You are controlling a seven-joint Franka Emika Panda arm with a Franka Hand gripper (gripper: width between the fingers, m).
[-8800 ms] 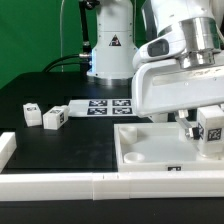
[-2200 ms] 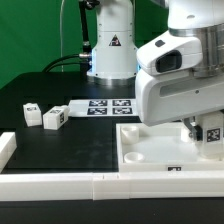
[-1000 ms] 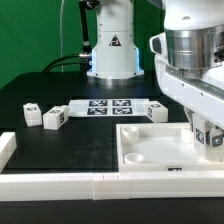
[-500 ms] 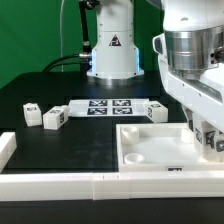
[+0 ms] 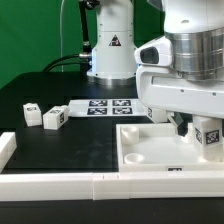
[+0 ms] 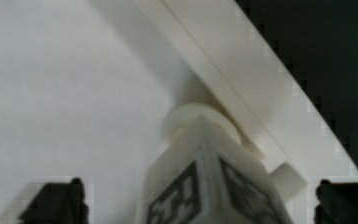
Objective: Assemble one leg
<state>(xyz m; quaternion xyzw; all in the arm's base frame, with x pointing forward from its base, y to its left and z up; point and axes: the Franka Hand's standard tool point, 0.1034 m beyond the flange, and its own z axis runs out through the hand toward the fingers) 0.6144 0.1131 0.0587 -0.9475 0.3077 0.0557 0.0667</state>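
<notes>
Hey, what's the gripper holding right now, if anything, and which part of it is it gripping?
Nothing, it seems: the gripper is open, and the leg sits between its fingers with a visible gap on each side.

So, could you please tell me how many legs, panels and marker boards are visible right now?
legs: 4
panel: 1
marker board: 1
total: 6
</notes>
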